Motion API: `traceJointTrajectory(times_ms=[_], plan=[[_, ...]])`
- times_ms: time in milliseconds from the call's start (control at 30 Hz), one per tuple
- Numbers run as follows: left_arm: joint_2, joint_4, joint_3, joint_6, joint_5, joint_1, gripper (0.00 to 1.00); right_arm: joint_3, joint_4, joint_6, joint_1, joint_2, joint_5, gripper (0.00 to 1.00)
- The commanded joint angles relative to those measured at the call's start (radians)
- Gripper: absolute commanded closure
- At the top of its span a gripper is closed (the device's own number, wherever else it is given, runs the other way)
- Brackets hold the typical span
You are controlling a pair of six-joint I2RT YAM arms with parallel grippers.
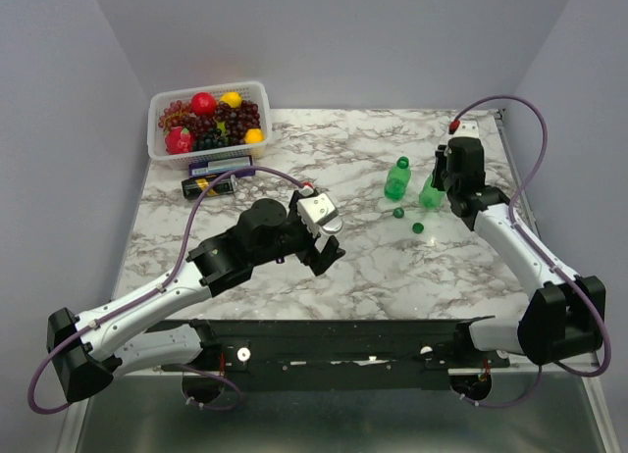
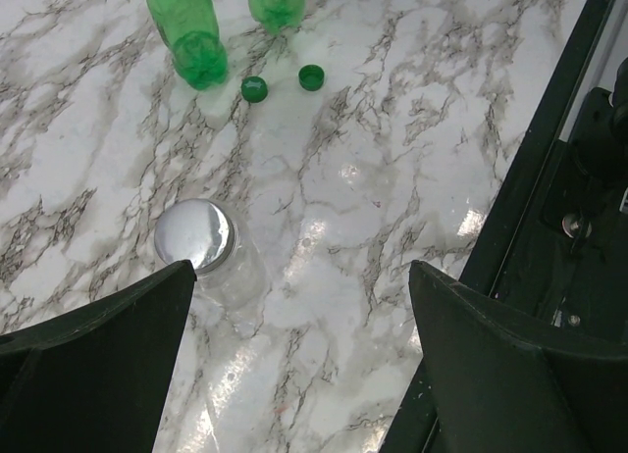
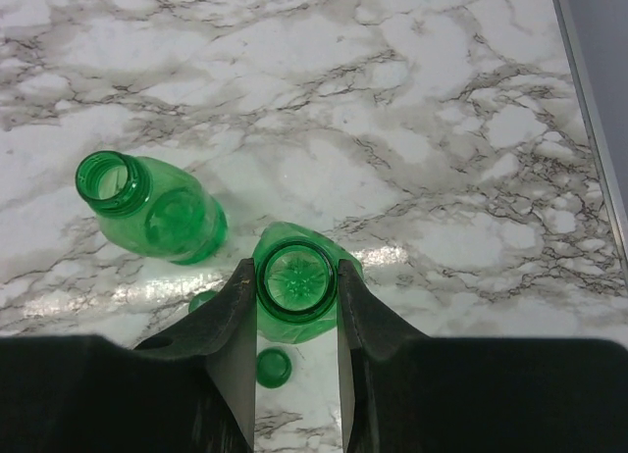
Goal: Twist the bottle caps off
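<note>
Silver cap [image 2: 194, 235] sat on the clear bottle [image 2: 235, 281], which stood on the marble table [image 1: 373, 276] inside the wide-open left gripper [image 2: 302, 276], just beside its left finger. That gripper held nothing. Further right, the left green bottle [image 1: 396, 178] and right green bottle [image 1: 429, 192] stood upright near each other, both necks open. Two green caps [image 1: 397, 214] lay loose on the table just in front of them, slightly apart. The right gripper [image 3: 295, 269] was narrow, its fingers pressed on either side of the right green bottle's neck.

From above, the left arm [image 1: 245, 242] covered most of the clear bottle, and its clear body was hard to make out against the marble. In the right wrist view one green cap was half hidden behind a finger. The right gripper covered part of its bottle in the top view.

A basket [image 1: 157, 144] of fruit sat at the far left corner, with a dark can [image 1: 209, 185] just in front of it, both well apart from the bottles.
</note>
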Motion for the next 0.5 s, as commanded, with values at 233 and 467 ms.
traceJointTrajectory(times_ms=[233, 467], plan=[[0.019, 0.011, 0.002, -0.006, -0.013, -0.004, 0.01, 0.051, 0.129, -0.030, -0.025, 0.151, 0.063, 0.99], [0.033, 0.008, 0.002, -0.004, -0.011, -0.004, 0.01, 0.069, 0.159, -0.033, -0.040, 0.208, 0.065, 0.99]])
